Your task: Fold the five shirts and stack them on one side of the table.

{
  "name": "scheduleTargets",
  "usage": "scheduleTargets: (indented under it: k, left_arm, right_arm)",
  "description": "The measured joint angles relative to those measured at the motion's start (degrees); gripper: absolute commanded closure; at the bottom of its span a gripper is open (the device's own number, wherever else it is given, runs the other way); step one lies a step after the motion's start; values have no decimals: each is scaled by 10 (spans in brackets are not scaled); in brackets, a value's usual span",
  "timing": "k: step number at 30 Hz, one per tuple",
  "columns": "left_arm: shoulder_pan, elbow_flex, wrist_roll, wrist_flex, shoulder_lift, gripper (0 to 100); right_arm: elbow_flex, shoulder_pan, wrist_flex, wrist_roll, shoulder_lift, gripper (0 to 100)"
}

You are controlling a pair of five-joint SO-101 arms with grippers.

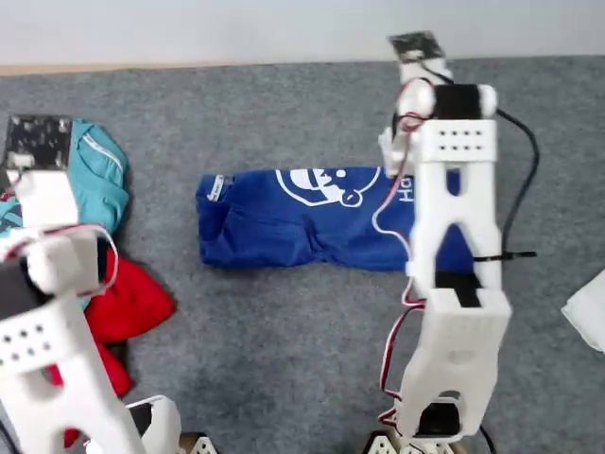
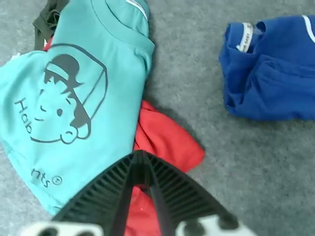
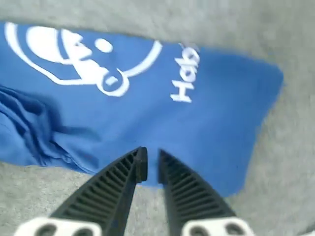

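Starting at the left, the left gripper (image 2: 140, 156), pinched closed on nothing, hangs over the teal printed cotton shirt (image 2: 64, 113) and the crumpled red shirt (image 2: 167, 142). The partly folded blue printed shirt (image 1: 293, 218) lies mid-table, its long axis running left to right. The right gripper (image 3: 149, 160), jaws only a narrow slit apart and empty, hovers over the shirt's right-hand part, so the right arm is nearer.

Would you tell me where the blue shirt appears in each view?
High view: blue shirt mid-table, partly under the right arm.
Left wrist view: across bare mat from the teal shirt.
Right wrist view: just beyond the right gripper.
Shared landmark: its white print, high and right wrist views.
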Motion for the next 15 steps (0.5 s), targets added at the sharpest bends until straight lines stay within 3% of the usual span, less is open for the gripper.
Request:
scheduleTargets:
  k: [3,7,15]
  left_arm:
    - [2,33,0,0,-34,997]
    - [2,63,0,0,-51,997]
    - [2,70,0,1,-53,997]
  right_arm:
    - [12,23,0,-35,1,760]
    - [12,46,0,-86,40,750]
    - [12,67,-10,-104,149,736]
